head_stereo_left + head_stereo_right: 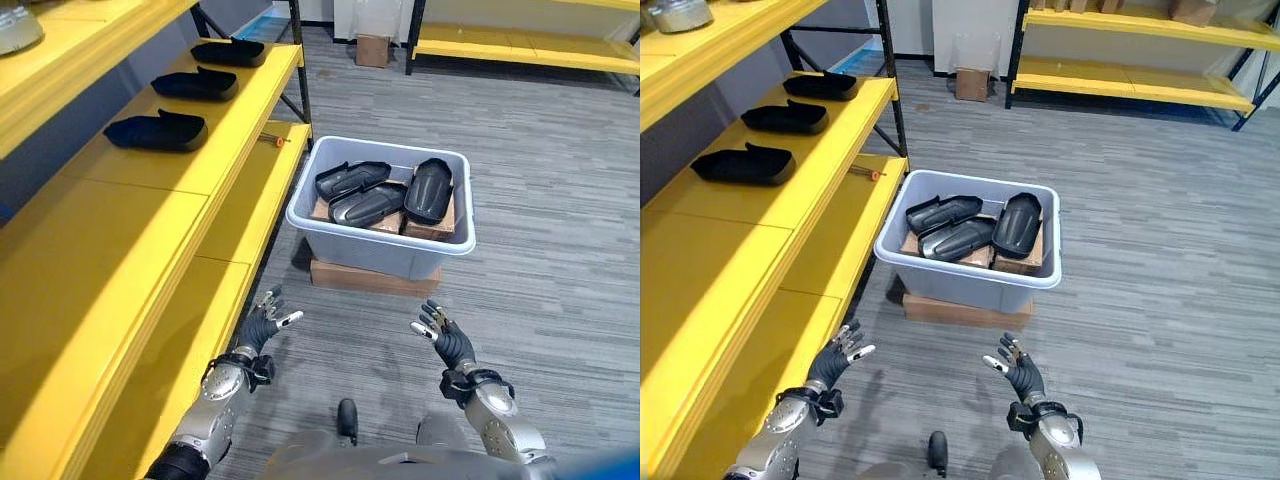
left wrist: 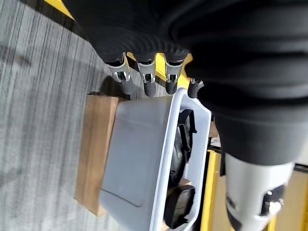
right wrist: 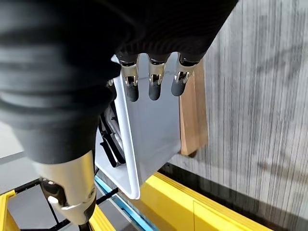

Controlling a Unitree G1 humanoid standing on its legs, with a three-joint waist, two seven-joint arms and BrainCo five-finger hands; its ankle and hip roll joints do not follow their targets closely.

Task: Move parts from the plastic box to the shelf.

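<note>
on the grey striped carpet floor beside the yellow shelf, the grey plastic box holds black curved parts, while left hand and right hand hover nearby, fingers spread, empty.

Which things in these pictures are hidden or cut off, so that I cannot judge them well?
- Plastic box: its bottom is covered in the eye views by three black parts and brown pieces beneath them, so more parts may lie below.
- Cardboard under the box: just its front edge shows.
- Small orange-handled object on the lower shelf: too small to identify.
- Metal item on the top shelf: cut off by the picture's edge.
</note>
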